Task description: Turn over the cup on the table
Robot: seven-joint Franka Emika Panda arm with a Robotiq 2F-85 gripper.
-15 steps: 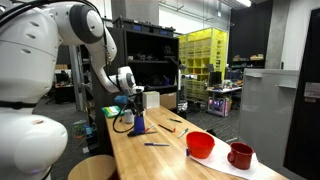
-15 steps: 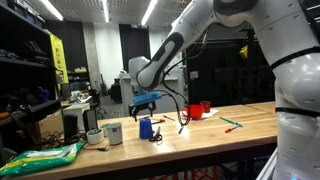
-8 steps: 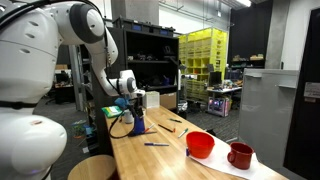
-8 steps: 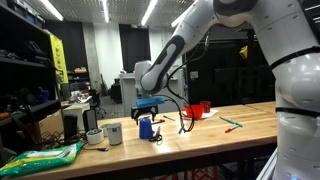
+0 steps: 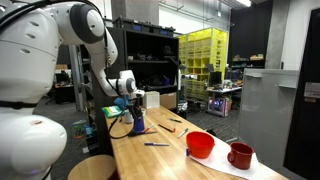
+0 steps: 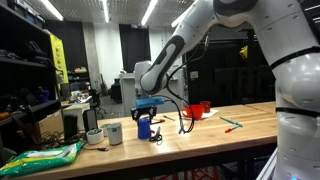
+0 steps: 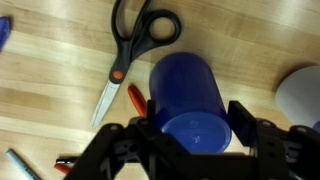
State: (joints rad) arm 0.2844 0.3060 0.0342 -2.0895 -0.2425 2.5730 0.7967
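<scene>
The blue cup [image 7: 182,85] stands on the light wooden table [image 7: 60,60], with its flat round end facing the wrist camera. My gripper [image 7: 193,125] reaches down over it, one dark finger on each side of the cup wall, shut on it. In both exterior views the cup [image 5: 137,123] [image 6: 145,128] sits under the gripper [image 5: 133,110] [image 6: 147,110] towards the far end of the table [image 5: 170,155] [image 6: 225,132] in the first and near its front edge in the second.
Black-handled scissors [image 7: 135,40] and a red marker [image 7: 135,97] lie just beside the cup. A red bowl [image 5: 200,145] and a dark red mug [image 5: 240,155] stand further along the table. A white cup [image 6: 113,133], a small pot [image 6: 94,136] and a green bag [image 6: 40,158] sit near one end.
The gripper has dropped a little over the blue cup and its fingers have closed on the cup's sides. The cup has not moved.
</scene>
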